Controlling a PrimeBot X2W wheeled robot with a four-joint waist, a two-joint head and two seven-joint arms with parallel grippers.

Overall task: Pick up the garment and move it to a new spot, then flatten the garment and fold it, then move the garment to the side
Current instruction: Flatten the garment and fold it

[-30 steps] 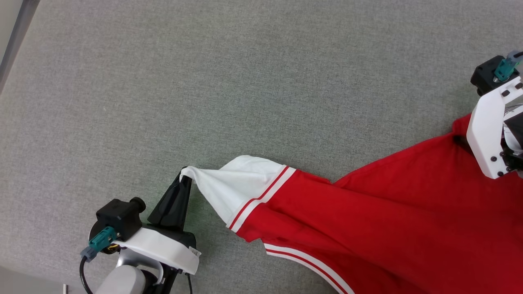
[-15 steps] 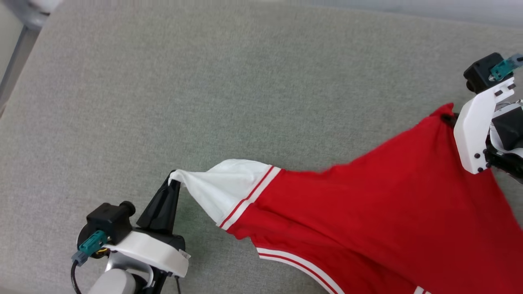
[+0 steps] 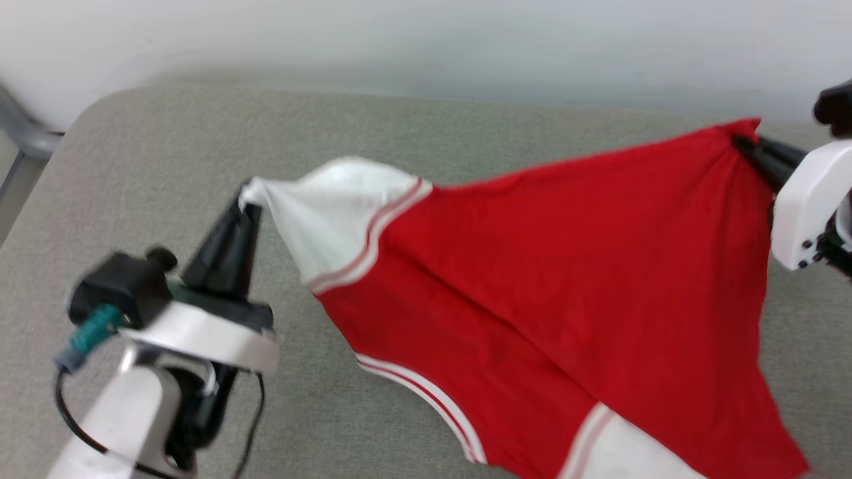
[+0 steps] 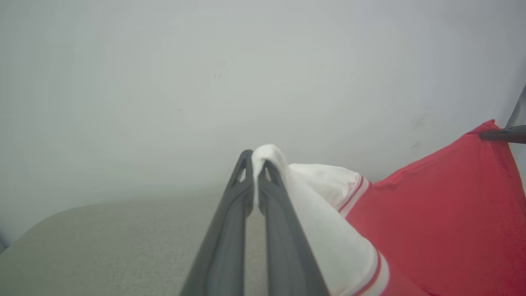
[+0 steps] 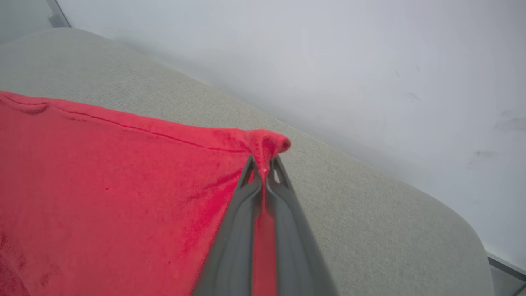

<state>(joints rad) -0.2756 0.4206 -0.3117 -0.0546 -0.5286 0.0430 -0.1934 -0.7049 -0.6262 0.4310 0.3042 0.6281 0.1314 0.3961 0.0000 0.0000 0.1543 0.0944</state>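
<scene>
The garment (image 3: 546, 293) is a red T-shirt with white sleeves and red-white striped trim, lifted and stretched between my two grippers above the grey surface. My left gripper (image 3: 247, 203) is shut on the tip of a white sleeve (image 4: 267, 154). At the right, my right gripper (image 3: 742, 141) is shut on a red corner of the hem (image 5: 269, 148). The cloth hangs down from that taut top edge toward the lower right. Its back faces the head camera, so no letters or numbers are visible.
A grey fabric-covered table (image 3: 166, 166) with rounded corners lies under the shirt. A pale wall (image 3: 426, 40) runs right behind its far edge. A metal frame piece (image 3: 26, 140) stands at the far left.
Both grippers have risen with the garment, lifting it off the table and stretching it wider. The head camera has tilted up, bringing the wall and the table's far edge into view.
</scene>
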